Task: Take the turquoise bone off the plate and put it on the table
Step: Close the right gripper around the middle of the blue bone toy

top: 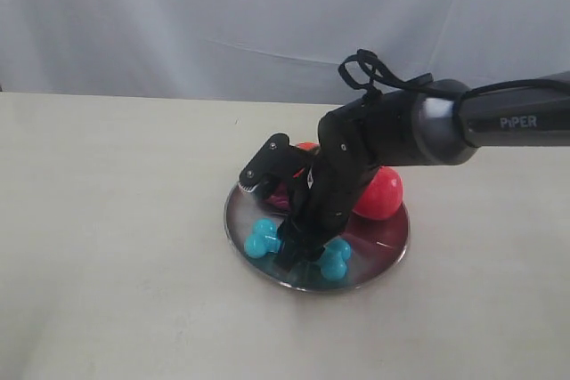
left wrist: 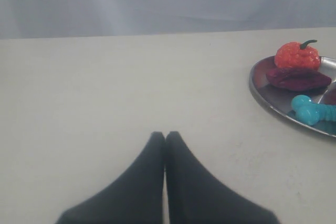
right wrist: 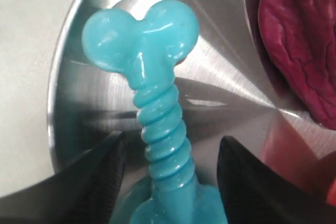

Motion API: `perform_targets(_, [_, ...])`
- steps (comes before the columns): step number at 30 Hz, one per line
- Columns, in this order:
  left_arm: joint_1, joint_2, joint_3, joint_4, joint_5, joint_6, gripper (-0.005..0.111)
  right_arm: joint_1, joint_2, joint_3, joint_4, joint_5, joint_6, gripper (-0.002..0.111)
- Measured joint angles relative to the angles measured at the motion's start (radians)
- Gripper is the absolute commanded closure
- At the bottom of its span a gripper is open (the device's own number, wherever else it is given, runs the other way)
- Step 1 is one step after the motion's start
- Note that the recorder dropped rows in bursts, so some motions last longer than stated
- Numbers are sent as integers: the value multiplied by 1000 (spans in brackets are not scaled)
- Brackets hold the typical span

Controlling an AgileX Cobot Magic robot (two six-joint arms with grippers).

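The turquoise bone [top: 264, 238] [right wrist: 157, 124] [left wrist: 313, 111] lies on the front part of the silver plate [top: 392, 242] [right wrist: 79, 56] [left wrist: 262, 85], which rests on the cream table [top: 116, 220]. My right gripper [top: 298, 254] [right wrist: 170, 148] is down over the bone's ribbed shaft. Its jaws stand open, one on each side of the shaft, with gaps to it. My left gripper [left wrist: 165, 136] is shut and empty over bare table, left of the plate; it does not show in the exterior view.
A red ball-like fruit [top: 381, 193], a dark purple wrinkled item [left wrist: 296, 78] [right wrist: 299, 45] and an orange-red pepper toy [left wrist: 297, 55] share the plate behind the bone. A white cloth backdrop [top: 178, 15] closes the far side.
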Motion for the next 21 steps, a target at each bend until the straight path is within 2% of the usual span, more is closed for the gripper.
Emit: perform_targets(21, [0,0,0,0,0,0,107,1,41,0,19,-36,3,56])
